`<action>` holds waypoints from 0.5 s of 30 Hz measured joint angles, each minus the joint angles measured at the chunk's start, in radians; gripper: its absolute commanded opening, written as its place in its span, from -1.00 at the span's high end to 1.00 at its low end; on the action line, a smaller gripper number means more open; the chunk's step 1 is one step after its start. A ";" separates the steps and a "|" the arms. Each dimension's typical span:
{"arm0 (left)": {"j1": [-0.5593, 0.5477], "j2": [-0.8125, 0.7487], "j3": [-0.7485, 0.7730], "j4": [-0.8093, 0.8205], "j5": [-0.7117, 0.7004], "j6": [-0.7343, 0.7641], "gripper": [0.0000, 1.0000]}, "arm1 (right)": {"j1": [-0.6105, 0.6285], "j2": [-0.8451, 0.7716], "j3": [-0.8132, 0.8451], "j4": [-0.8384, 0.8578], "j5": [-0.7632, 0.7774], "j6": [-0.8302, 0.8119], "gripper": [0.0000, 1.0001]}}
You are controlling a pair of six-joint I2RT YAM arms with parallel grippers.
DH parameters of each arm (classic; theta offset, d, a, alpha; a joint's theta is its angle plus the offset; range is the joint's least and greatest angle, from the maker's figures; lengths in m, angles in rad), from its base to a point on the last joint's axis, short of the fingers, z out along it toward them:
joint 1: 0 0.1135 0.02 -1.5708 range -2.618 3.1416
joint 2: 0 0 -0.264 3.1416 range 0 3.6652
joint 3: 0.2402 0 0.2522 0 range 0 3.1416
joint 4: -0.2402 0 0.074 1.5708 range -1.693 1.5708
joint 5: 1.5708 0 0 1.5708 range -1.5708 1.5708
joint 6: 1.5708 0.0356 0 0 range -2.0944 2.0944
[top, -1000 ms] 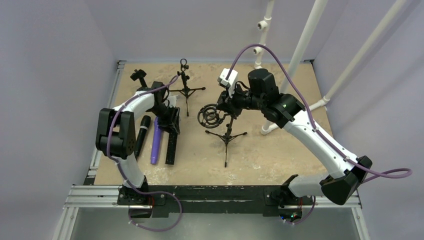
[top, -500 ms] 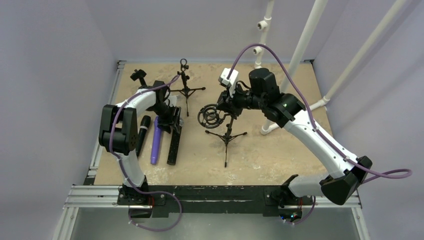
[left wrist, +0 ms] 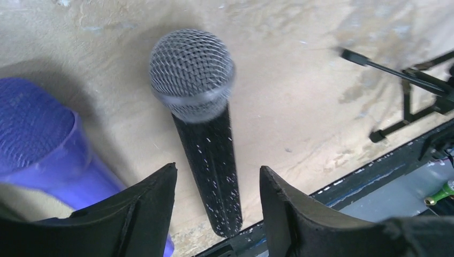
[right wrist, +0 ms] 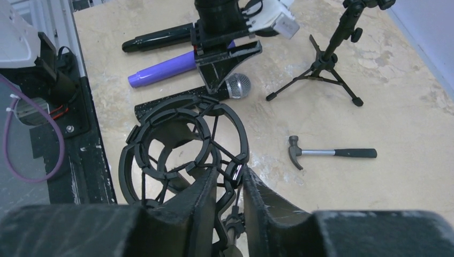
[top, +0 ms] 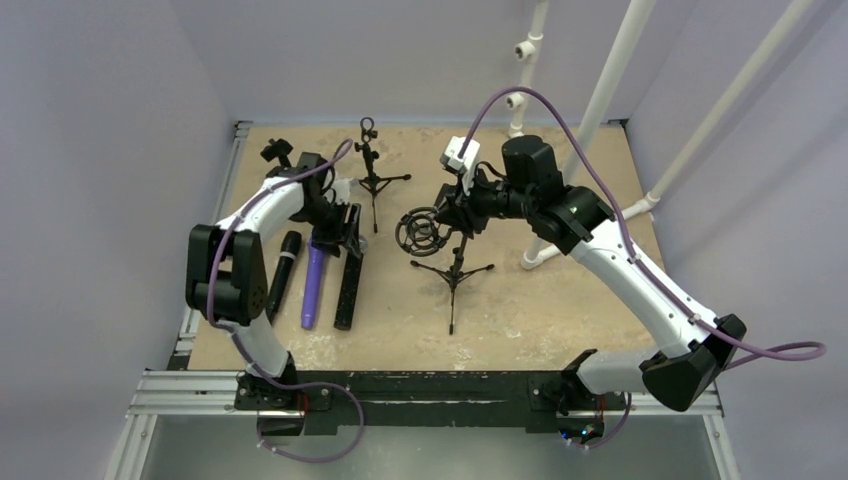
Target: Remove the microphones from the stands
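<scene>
Since the microphone [left wrist: 206,136] lies on the bench [left wrist: 300,107] beneath the open left pincer [left wrist: 218,170], off the stand [top: 457,262], removal looks done. Whether the right pincer [right wrist: 230,179] grips the stand's empty ring is unclear. Next, both should lift away.

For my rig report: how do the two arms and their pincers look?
The left arm and right arm have white links and black joints. A purple cable runs along each. The left pincer and right pincer have black, wedge-shaped fingers. A small white block sits on the right wrist.
</scene>
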State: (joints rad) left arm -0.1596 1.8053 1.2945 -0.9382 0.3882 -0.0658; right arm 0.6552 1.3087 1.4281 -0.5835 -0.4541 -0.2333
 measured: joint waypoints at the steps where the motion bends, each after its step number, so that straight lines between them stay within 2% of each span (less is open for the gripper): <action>1: 0.000 -0.024 0.000 0.000 0.008 0.002 -0.15 | -0.002 -0.001 0.000 -0.006 -0.009 0.003 0.28; 5: 0.000 -0.171 0.004 -0.004 0.051 0.016 -0.17 | -0.003 -0.002 0.006 -0.034 -0.032 0.006 -0.04; 15: 0.000 -0.503 -0.019 0.040 0.148 0.120 -0.17 | -0.006 0.028 0.175 -0.174 -0.070 0.003 -0.27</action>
State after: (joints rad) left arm -0.1593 1.3025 1.2751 -0.8982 0.5358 0.0544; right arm 0.6487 1.3369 1.6032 -0.7574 -0.5240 -0.2302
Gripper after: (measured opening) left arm 0.585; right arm 0.621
